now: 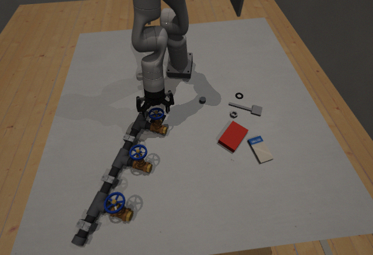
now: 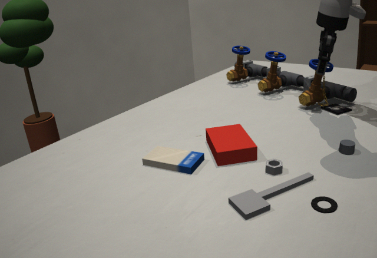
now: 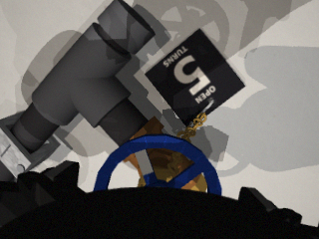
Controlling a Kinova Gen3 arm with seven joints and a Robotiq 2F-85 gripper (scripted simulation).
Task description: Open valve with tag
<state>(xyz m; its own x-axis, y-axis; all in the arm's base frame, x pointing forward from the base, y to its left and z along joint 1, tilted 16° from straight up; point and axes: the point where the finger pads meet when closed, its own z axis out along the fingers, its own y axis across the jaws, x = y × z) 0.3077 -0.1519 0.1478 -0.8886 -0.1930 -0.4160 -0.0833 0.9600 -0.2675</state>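
Observation:
Three brass valves with blue handwheels stand along a dark grey pipe (image 1: 111, 174). The valve nearest the arm's base (image 1: 156, 114) has a black tag (image 3: 195, 76) chained to it that reads "OPEN 5 TURNS"; the tag also shows in the exterior view (image 2: 336, 108). The middle valve (image 1: 137, 153) and the far valve (image 1: 115, 204) carry no tag. My gripper (image 1: 154, 105) (image 2: 320, 64) is open and hangs straight down, its fingers astride the tagged valve's handwheel. In the wrist view the blue wheel (image 3: 158, 169) sits between the fingers.
To the right lie a red block (image 1: 233, 135), a white and blue box (image 1: 260, 149), a grey paddle-shaped tool (image 1: 246, 107), a hex nut (image 1: 235, 113), a black washer (image 1: 239, 93) and a small grey cylinder (image 1: 202, 99). A potted plant (image 2: 25, 66) stands beyond the table.

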